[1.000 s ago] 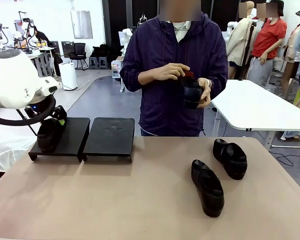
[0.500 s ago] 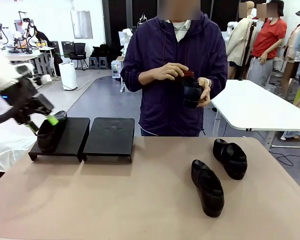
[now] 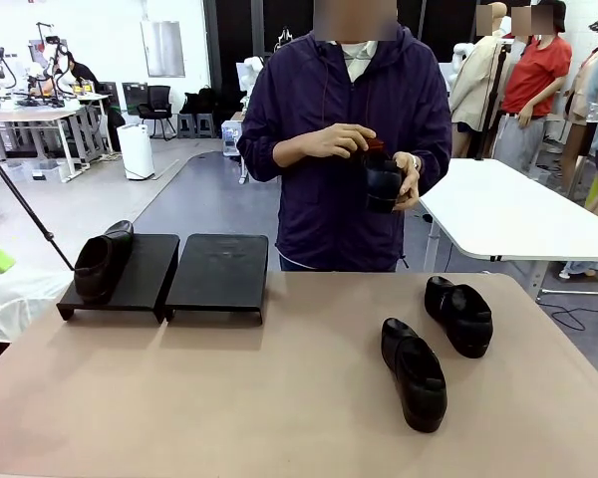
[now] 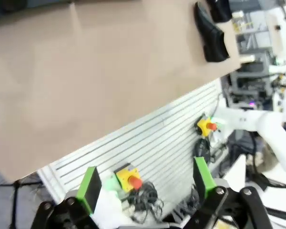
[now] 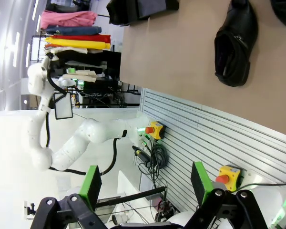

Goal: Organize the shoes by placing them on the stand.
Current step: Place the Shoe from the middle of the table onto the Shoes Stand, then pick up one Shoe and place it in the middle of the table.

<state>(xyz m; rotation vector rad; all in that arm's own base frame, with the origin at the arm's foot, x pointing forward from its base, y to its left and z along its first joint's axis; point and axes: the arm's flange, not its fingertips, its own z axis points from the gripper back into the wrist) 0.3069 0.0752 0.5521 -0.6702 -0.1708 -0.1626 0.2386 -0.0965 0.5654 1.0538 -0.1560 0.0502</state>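
Broadly, the tan counter (image 3: 229, 398) is seen across the front view, with the black stand (image 3: 219, 269) set at its far left. Beyond the counter, a fourth shoe (image 3: 384, 184) is held by the person (image 3: 349, 129). One shoe (image 3: 102, 262) is lodged on the stand's left end, while a nearer shoe (image 3: 414, 373) and a farther shoe (image 3: 460, 314) are seen lying on the counter's right half. One placement is judged done. Next, a counter shoe would need to be reached and grasped, probably by the right arm. The stand is given by the front view, and the jaws by the wrist views: the left gripper (image 4: 147, 183) and right gripper (image 5: 145, 183) are shown spread wide, with nothing held.
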